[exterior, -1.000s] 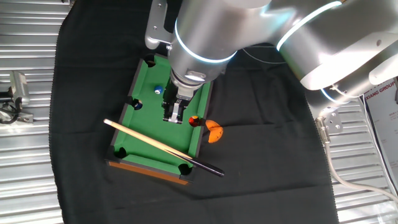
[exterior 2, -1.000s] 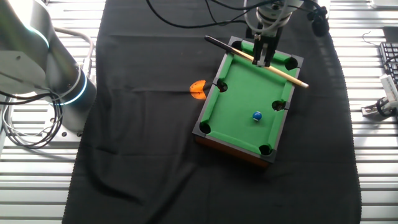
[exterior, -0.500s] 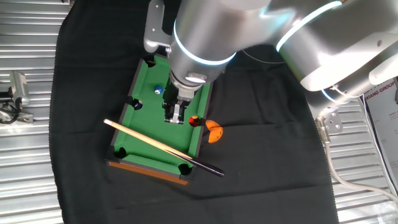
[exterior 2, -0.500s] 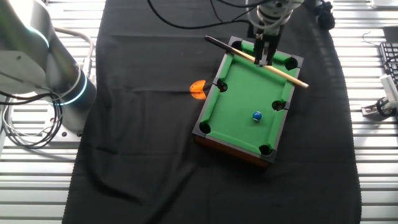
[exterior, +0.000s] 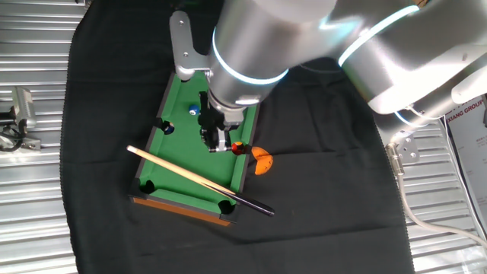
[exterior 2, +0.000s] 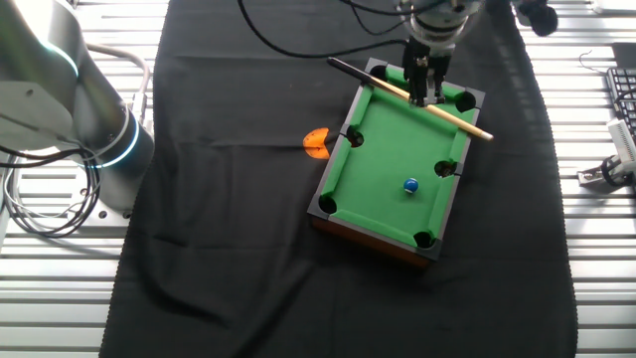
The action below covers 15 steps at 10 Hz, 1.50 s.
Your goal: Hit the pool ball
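Your ball sits on the green pool table, near a side pocket. The cue lies slantwise across one end, under the gripper; its jaws are closed. An orange piece lies just beside the table. Black cloth covers the metal bench.

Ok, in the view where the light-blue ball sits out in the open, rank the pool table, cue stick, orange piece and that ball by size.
1. toy pool table
2. cue stick
3. orange piece
4. pool ball
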{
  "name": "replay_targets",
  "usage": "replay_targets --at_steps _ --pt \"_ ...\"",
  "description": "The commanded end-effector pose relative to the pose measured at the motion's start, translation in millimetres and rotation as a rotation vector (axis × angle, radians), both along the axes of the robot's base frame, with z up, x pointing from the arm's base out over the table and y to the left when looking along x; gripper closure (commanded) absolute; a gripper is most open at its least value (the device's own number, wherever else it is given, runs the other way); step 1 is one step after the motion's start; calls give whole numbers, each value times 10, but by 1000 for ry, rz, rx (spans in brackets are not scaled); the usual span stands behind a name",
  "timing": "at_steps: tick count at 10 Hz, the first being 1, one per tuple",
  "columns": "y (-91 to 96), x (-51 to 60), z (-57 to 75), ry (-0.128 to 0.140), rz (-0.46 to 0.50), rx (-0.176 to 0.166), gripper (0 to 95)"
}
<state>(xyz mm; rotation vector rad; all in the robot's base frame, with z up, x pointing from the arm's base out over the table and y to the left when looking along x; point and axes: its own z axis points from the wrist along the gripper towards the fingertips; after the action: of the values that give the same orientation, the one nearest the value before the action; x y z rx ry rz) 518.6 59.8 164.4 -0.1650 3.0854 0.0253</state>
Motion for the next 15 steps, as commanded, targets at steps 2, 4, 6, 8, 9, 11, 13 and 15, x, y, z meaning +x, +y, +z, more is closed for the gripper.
replay_targets --at_steps 2,4,6,8,9,11,13,15 --pt "5 3 0 1 40 54 950" --pt "5 3 0 9 75 70 950" --pt "5 3 0 22 79 83 950" --pt "5 3 0 28 77 82 950" --pt "5 3 0 32 78 78 950" --pt "5 3 0 37 72 80 950" --pt "5 3 0 42 58 75 950" --pt "5 3 0 39 51 72 950"
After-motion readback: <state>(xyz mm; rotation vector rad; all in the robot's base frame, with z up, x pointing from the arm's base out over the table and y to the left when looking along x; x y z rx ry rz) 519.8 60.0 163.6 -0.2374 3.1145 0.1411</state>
